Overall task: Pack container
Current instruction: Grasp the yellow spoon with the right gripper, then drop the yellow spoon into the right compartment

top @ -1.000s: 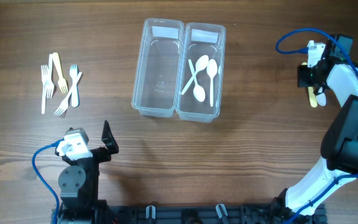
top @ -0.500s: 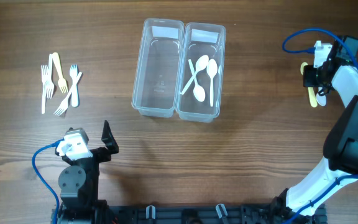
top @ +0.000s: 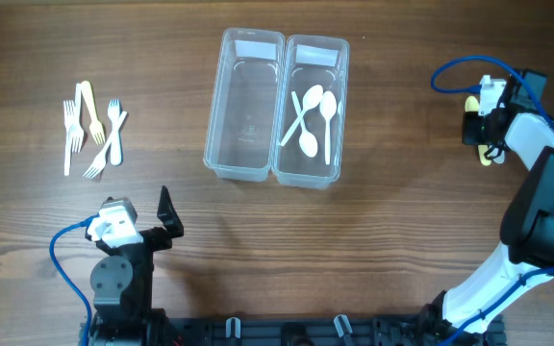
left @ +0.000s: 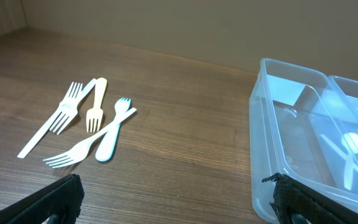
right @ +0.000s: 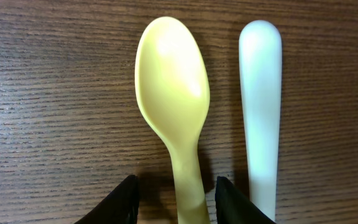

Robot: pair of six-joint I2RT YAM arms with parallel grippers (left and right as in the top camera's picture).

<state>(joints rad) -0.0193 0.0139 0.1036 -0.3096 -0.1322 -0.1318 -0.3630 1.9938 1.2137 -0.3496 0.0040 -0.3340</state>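
Note:
Two clear containers stand side by side at the table's middle: the left one [top: 245, 106] is empty, the right one [top: 313, 152] holds several white spoons [top: 314, 115]. A yellow spoon [right: 173, 93] lies on the wood beside a white spoon handle [right: 260, 106] at the far right. My right gripper [right: 176, 199] is open, low over the table, its fingertips either side of the yellow spoon's handle with small gaps. It also shows in the overhead view [top: 484, 130]. Several forks [top: 92, 130] lie at the far left. My left gripper [left: 176, 205] is open and empty near the front.
In the left wrist view the forks [left: 86, 127] lie ahead to the left and the empty container's near corner [left: 272, 193] is by the right finger. Blue cables loop by both arms.
My right gripper has shifted slightly over the spoons at the far right and sits lower. The left arm, containers and forks have not moved.

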